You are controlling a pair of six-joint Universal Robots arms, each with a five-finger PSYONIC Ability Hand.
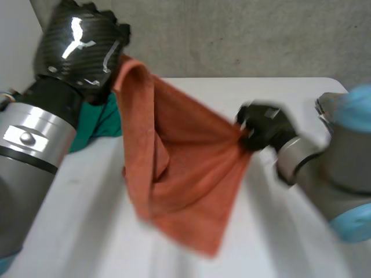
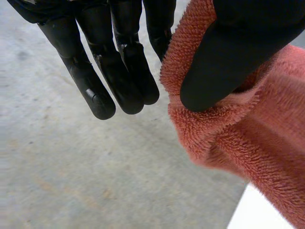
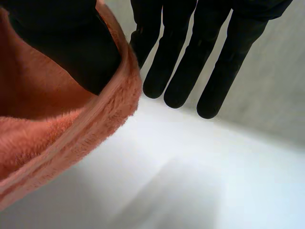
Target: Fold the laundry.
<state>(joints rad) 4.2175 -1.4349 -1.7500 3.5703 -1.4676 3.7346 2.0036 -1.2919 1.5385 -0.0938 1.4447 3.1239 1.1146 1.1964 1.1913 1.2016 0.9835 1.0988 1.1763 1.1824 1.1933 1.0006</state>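
Orange towel point(image 1: 185, 168) is up in the air, stretched between both hands above the white surface point(image 1: 290, 231). The left hand point(image 1: 78, 49) sits high at the far left, glossy back toward the camera, and the towel's top corner hangs from it. From the left wrist camera, its thumb point(image 2: 228, 62) presses onto the thick towel edge and pinches it against the nearest finger. The other fingers point(image 2: 119, 71) hang straight and free beside the cloth, touching nothing. The right hand point(image 1: 266, 127) is lower, over to the right, and it has a corner too: the towel draws to a point right at it. From the right wrist camera, the thumb point(image 3: 71, 43) is tucked into the fold with the hem curling round it, the cloth nipped between thumb and neighbouring finger. The remaining fingers point(image 3: 186, 71) are straight and clear of the towel, over the surface. Between the two holds the top edge slopes down from left to right, and the body of the towel droops in loose folds. Its lowest corner hangs on the near side, close to the surface; whether it touches, I cannot tell. A green cloth point(image 1: 98, 124) lies on the surface at the far left, partly behind the left arm point(image 1: 29, 150) and the towel
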